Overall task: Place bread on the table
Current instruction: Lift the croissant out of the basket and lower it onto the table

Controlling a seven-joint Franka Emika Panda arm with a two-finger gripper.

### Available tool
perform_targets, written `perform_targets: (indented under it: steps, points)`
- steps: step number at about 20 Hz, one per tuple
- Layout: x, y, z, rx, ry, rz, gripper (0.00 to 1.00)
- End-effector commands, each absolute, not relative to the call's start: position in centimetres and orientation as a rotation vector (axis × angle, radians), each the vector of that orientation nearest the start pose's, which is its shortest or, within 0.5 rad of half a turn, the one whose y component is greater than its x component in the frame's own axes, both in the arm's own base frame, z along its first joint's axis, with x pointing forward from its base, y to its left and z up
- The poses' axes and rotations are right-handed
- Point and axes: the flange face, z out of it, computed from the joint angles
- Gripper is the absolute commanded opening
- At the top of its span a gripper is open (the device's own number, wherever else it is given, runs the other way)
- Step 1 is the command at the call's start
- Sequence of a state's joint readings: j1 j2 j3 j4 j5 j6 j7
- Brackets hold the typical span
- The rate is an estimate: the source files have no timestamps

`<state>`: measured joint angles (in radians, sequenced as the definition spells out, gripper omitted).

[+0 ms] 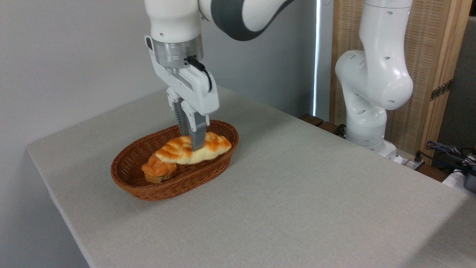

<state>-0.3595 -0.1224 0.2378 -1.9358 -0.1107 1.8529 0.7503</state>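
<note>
Left of centre, the gripper [193, 143] was apparently clamped across the bread's [193, 149] middle for balance, the loaf held just above the wicker basket [148, 186], not on the table [297, 193].

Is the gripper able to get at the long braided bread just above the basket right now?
Probably yes. The gripper is already down on the bread, fingers at its middle. The bun sits at its left end, clear of them, and the basket is open above.

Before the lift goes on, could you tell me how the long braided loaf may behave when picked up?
The loaf is gripped near its middle, so it should balance. Its glossy crust may slip. It holds straight above the bun, so probably stiff.
</note>
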Motion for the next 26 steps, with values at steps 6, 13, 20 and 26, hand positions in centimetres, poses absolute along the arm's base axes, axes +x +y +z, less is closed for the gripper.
perform_targets:
  steps: [6,13,20,26]
  points:
    - [56.0,-1.2,49.3,-2.907,1.285,-0.086,0.35]
    - [56.4,-0.9,45.5,-2.943,1.201,-0.029,0.77]
    - [56.0,2.2,44.2,-2.980,1.124,0.025,0.97]
    - [55.9,2.8,44.9,-2.985,1.108,0.021,1.00]
